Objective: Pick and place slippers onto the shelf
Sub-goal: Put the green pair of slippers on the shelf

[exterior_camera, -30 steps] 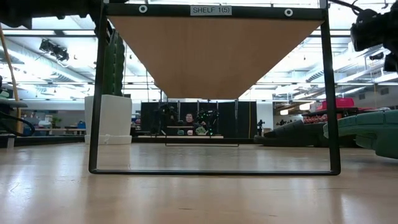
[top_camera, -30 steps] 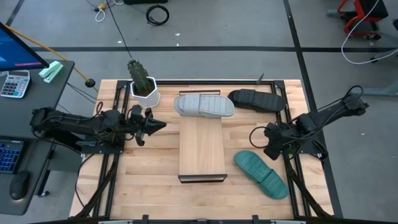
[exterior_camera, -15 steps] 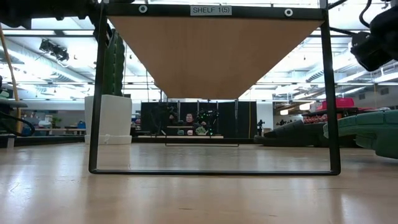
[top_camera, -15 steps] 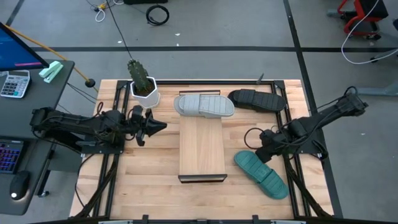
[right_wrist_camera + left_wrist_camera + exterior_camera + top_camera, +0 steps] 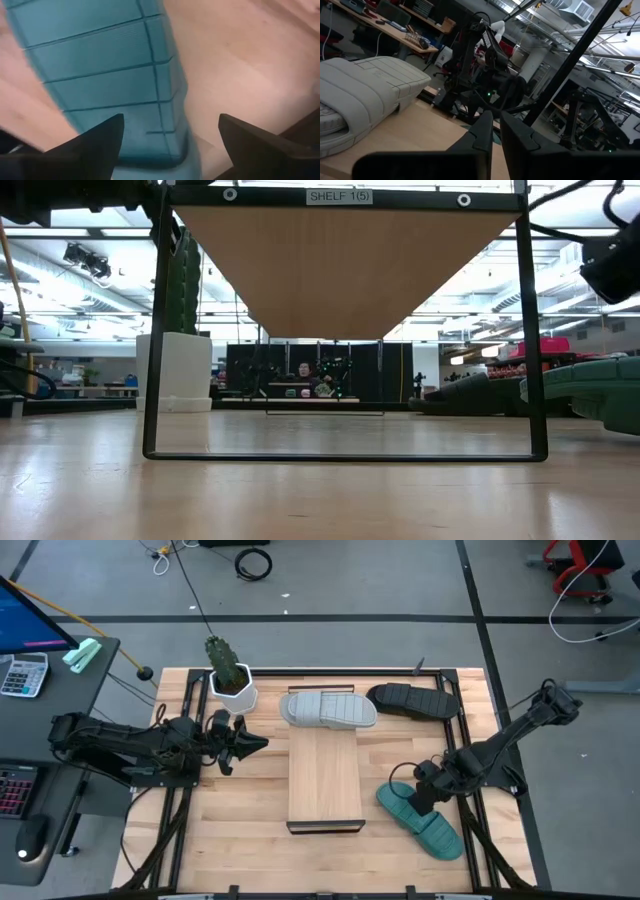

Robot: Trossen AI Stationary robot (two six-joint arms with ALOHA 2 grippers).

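Observation:
The shelf is a light-wood board standing mid-table on a dark frame. A light grey slipper lies sole down across its far end and also shows in the left wrist view. On the tabletop lie a black slipper at the far right and a teal slipper at the near right. My right gripper hangs open over the teal slipper's grooved footbed, one finger above the footbed and one above bare wood. My left gripper waits shut, left of the shelf.
A white pot with a cactus stands at the table's far left corner. A desk with a calculator and keyboard lies beyond the left edge. Bare slatted tabletop shows on both sides of the shelf.
My right gripper has moved toward the table's near edge and a little to the left, coming down over the footbed of the teal slipper. The slippers and the shelf have stayed put.

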